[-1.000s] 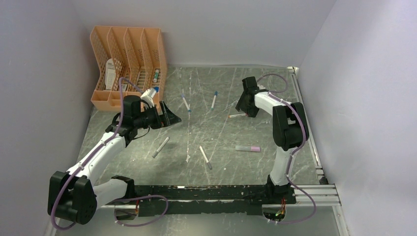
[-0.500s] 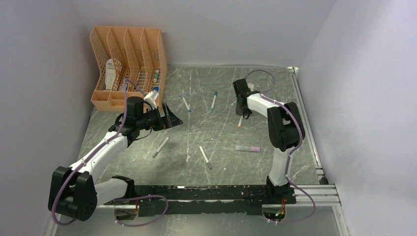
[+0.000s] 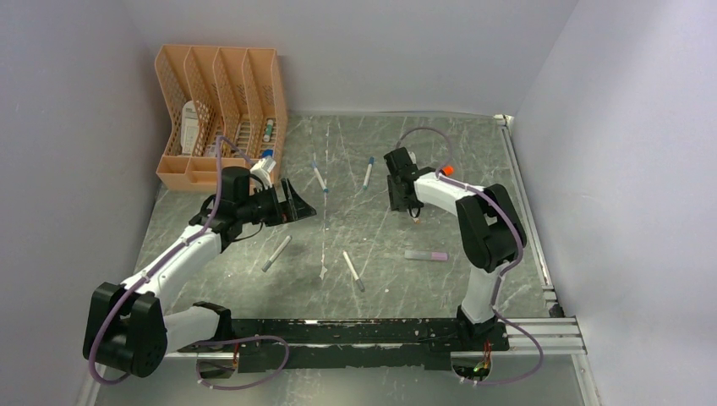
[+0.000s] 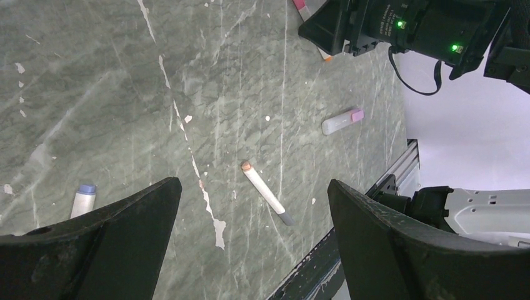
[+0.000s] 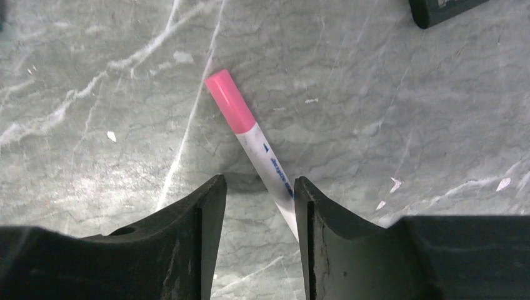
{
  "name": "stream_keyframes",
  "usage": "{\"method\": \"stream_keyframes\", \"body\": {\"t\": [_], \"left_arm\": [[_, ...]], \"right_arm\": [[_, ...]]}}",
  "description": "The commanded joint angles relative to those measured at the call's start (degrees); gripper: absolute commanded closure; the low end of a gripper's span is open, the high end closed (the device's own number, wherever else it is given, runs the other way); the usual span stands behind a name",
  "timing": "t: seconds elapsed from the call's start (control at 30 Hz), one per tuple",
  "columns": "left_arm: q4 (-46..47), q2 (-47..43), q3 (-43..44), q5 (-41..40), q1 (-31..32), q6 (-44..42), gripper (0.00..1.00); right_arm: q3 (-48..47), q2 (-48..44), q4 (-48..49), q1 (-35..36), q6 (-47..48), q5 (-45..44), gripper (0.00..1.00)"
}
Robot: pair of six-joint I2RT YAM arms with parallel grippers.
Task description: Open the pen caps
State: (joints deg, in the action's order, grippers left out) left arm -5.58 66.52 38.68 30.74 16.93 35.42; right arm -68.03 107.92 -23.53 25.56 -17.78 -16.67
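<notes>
1. Toward the bottom centre of the top view, flat on the table (image 3: 372,233): white pen (image 3: 353,271), grey cap (image 4: 287,218) on its near end.
2. Slightly higher, left of centre: grey pen (image 3: 276,253). Right of centre: stubby marker (image 3: 425,255), pinkish cap (image 3: 440,255) on its right end.
3. Higher again, left of centre: left gripper (image 3: 296,201), hanging above the table with jaws spread wide and holding nothing.
4. Right of centre: right gripper (image 5: 259,182), low over the table with jaws partly apart around a white barrel (image 5: 273,167). Touching only the finger at the right of the wrist view, with a gap on the other side, so not clamped. Pink cap (image 5: 230,100) fitted on that barrel, just ahead of the fingertips.
5. Above centre: blue-tipped pen (image 3: 319,176), left of a second blue-tipped pen (image 3: 369,172).
6. Upper left: orange organiser (image 3: 218,85), by the back wall.
</notes>
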Motion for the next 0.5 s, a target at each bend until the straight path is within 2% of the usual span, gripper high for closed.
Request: {"method": "stream_keyframes", "body": {"t": [0.0, 0.17, 0.4, 0.47], "left_arm": [[0.4, 0.2, 0.3, -0.7, 0.6, 0.2, 0.01], [0.6, 1.0, 0.7, -0.6, 0.6, 0.1, 0.01], [2.4, 1.7, 0.8, 0.6, 0.7, 1.7, 0.01], [5.2, 1.4, -0.1, 1.9, 0.7, 3.0, 0.01]], "right_arm": [[2.4, -1.2, -4.6, -0.2, 1.1, 0.7, 0.55], [2.9, -0.3, -5.6, -0.7, 1.4, 1.6, 0.62], [3.4, 0.7, -4.6, -0.7, 1.6, 6.2, 1.00], [3.5, -1.0, -4.3, -0.7, 1.7, 7.4, 1.00]]}}
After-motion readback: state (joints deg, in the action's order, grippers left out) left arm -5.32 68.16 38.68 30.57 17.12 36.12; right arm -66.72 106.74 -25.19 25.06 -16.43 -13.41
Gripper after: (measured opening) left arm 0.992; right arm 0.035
